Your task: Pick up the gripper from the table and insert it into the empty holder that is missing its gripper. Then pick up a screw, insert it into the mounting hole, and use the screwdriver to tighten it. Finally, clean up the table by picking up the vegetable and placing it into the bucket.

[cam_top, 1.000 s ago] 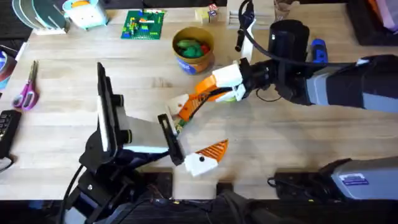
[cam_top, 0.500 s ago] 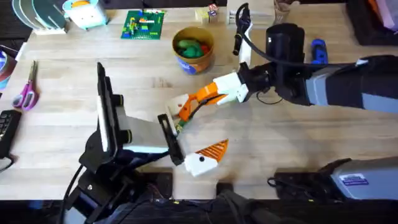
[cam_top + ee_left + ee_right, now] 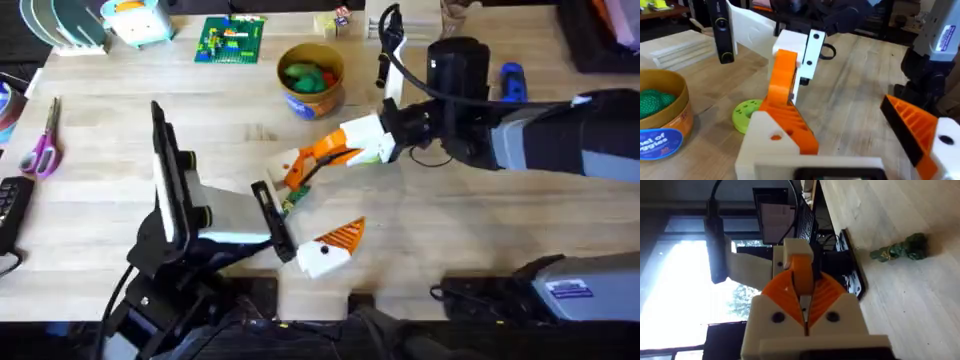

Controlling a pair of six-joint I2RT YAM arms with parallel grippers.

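My right gripper (image 3: pixel 338 150) is shut on the orange ribbed gripper (image 3: pixel 312 162) and holds it against the white holder (image 3: pixel 284 162). The holder is one finger of my left gripper (image 3: pixel 312 215), which stands open. In the right wrist view the gripper (image 3: pixel 801 272) sits between my pads, with the holder (image 3: pixel 796 250) just beyond. The left wrist view shows the gripper (image 3: pixel 782 75) standing upright above the holder (image 3: pixel 765 145). The vegetable (image 3: pixel 290 203) lies on the table (image 3: pixel 450 230) beside the left gripper. The yellow bucket (image 3: pixel 310 78) stands farther back, and the blue screwdriver (image 3: pixel 512 82) lies at the back right. The screw is out of view.
A lime-green disc (image 3: pixel 747 112) lies near the holder. Scissors (image 3: pixel 42 145) rest at the left edge. A green brick plate (image 3: pixel 230 40) and small blocks (image 3: pixel 335 22) line the back. The right arm (image 3: pixel 540 130) spans the right half of the table.
My right gripper has barely moved, keeping the orange gripper up against the holder. The left arm has barely shifted.
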